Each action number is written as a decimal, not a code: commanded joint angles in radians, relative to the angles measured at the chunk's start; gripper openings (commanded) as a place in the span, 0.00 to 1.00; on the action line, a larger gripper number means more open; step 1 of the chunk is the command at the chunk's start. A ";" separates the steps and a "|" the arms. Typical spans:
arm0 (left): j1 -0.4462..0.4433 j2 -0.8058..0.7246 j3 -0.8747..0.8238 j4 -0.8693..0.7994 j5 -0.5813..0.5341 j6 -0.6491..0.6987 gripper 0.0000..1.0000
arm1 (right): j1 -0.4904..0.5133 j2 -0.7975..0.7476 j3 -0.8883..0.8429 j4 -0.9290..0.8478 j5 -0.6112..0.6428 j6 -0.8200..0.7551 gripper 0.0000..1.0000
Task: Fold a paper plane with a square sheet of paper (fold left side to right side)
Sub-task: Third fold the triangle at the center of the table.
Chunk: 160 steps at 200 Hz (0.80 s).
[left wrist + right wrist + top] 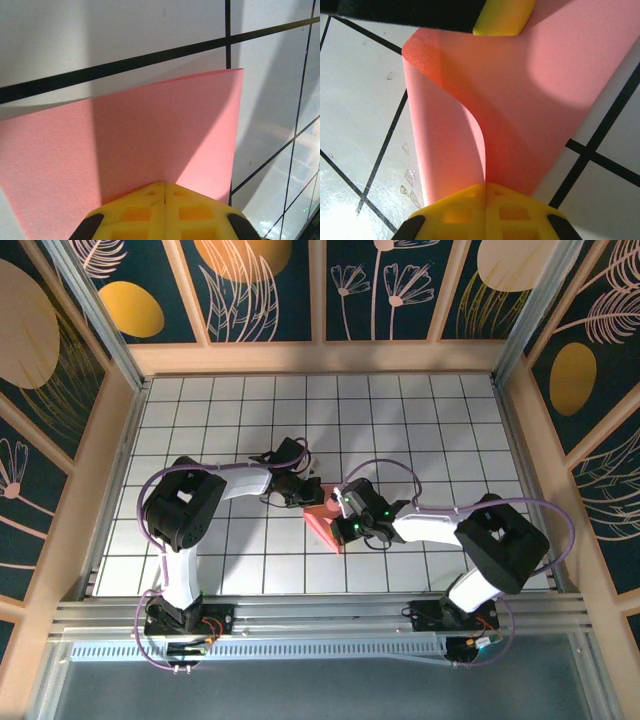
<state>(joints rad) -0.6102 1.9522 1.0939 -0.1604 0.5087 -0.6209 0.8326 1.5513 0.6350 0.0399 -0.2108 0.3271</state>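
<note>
Salmon-pink square sheet of paper (325, 526) curls above the white gridded counter (420, 430). I see my left claw (165, 187) and right claw (485, 187) each clamped tight onto its edge.

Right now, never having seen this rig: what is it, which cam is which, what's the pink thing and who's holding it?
Two robot arms are bolted at the near edge of a white grid-tiled table. The overhead picture looks down from above and behind them. The other two come from a camera on each wrist, looking along its yellow fingers. Between the arms is a salmon-pink sheet of paper. The left hand and the right hand are both shut on it, each pinching an edge. In the right wrist view the sheet curls over on itself, not creased flat.
</note>
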 commanded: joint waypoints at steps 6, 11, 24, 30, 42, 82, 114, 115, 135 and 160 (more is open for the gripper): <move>-0.017 0.042 -0.031 -0.050 -0.047 -0.003 0.03 | -0.007 -0.044 0.026 -0.033 -0.007 -0.010 0.00; -0.017 0.041 -0.031 -0.050 -0.046 -0.003 0.03 | -0.007 -0.046 0.026 -0.036 -0.007 -0.010 0.00; -0.016 0.042 -0.031 -0.050 -0.046 -0.003 0.03 | -0.007 -0.053 0.025 -0.041 -0.007 -0.009 0.00; -0.017 0.041 -0.032 -0.050 -0.046 -0.002 0.03 | -0.007 -0.056 0.023 -0.043 -0.007 -0.010 0.00; -0.017 0.042 -0.032 -0.050 -0.046 -0.003 0.03 | -0.006 -0.056 0.020 -0.049 -0.003 -0.011 0.00; -0.016 0.042 -0.032 -0.048 -0.046 -0.005 0.03 | -0.006 -0.047 0.020 -0.043 0.005 -0.007 0.00; -0.016 0.040 -0.032 -0.050 -0.046 -0.006 0.03 | -0.007 -0.024 0.035 -0.047 0.020 -0.007 0.00; -0.017 0.039 -0.032 -0.050 -0.046 -0.005 0.03 | -0.007 -0.024 0.035 -0.047 0.021 -0.007 0.00; -0.017 0.040 -0.034 -0.050 -0.047 -0.006 0.03 | -0.007 -0.017 0.037 -0.047 0.022 -0.007 0.00; -0.018 0.040 -0.035 -0.050 -0.046 -0.005 0.03 | -0.007 -0.011 0.035 -0.045 0.026 -0.007 0.00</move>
<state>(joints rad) -0.6102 1.9522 1.0939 -0.1600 0.5087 -0.6212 0.8318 1.5238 0.6502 0.0101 -0.2062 0.3237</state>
